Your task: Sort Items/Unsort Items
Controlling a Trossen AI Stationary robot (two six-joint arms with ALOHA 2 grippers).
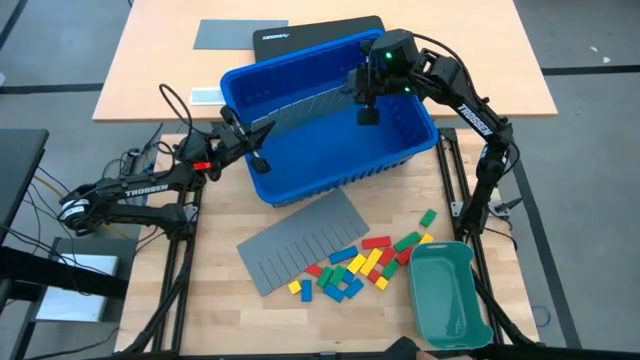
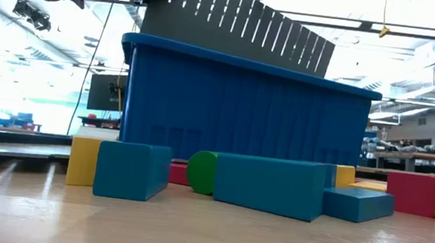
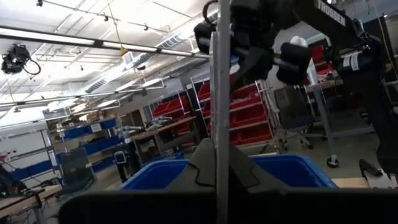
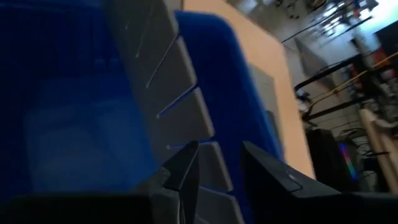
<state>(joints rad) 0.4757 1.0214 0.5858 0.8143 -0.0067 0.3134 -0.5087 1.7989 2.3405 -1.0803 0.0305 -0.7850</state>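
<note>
Right gripper (image 1: pixel 363 103) hangs over the far right part of the blue bin (image 1: pixel 400 155), its fingers (image 4: pixel 186 168) parted on either side of the top edge of a grey slotted divider (image 1: pixel 300 108); the wrist view shows a gap at one finger, so whether they touch the sheet cannot be told. Left gripper (image 1: pixel 262 127) is clenched on the other end of that divider, near the bin's left wall. The divider stands upright in the bin, running across it between the two grippers.

The bin sits tilted on the light wooden table (image 1: pixel 210 290), in front of a dark flat case (image 1: pixel 310 38). A second grey divider (image 1: pixel 300 240) lies flat on the table near the bin's front. A teal tray (image 1: pixel 447 295) stands at the right, near the table's front edge.

The blocks (image 1: pixel 355 265), red, yellow, green and blue, lie scattered on the table between the flat divider and the tray, several touching one another; one green block (image 1: pixel 428 217) lies a little apart, toward the bin. None shows inside the bin or the tray.
</note>
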